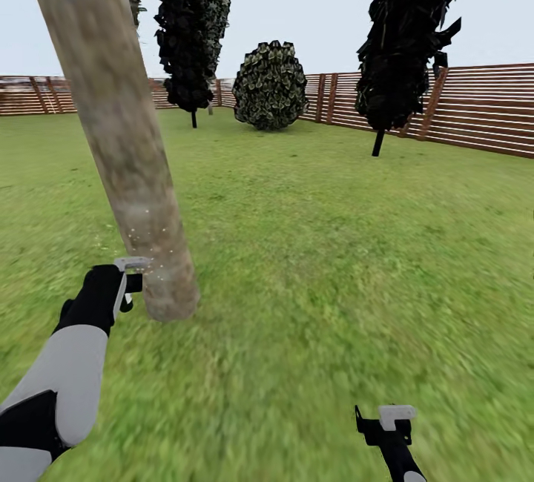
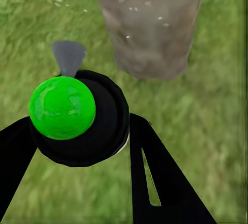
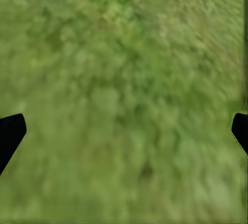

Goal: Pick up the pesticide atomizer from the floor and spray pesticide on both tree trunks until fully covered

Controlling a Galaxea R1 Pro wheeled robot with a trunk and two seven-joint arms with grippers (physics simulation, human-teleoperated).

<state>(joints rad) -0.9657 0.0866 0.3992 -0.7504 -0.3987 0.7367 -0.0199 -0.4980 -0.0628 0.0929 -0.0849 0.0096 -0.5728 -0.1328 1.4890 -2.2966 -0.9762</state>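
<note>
A thick, pale grey-tan tree trunk (image 1: pixel 126 148) leans up from the grass at the left. My left gripper (image 1: pixel 132 282) hangs just beside the trunk's base, shut on the pesticide atomizer (image 2: pixel 77 118). The atomizer is a small black round bottle with a bright green spot, and its grey nozzle (image 2: pixel 68 57) points at the trunk (image 2: pixel 150 22). Fine white specks of pesticide (image 1: pixel 144 233) dot the lower bark (image 2: pixel 134 6). My right gripper (image 1: pixel 389 423) hovers low over the grass at the lower right, open with nothing between its fingers (image 3: pixel 10 133).
Two thin-stemmed dark conifers (image 1: pixel 191 30) (image 1: pixel 408 37) and a round bush (image 1: pixel 271 85) stand at the back. A reddish-brown slat fence (image 1: pixel 475 107) rings the lawn (image 1: pixel 311 245), which stretches open between me and them.
</note>
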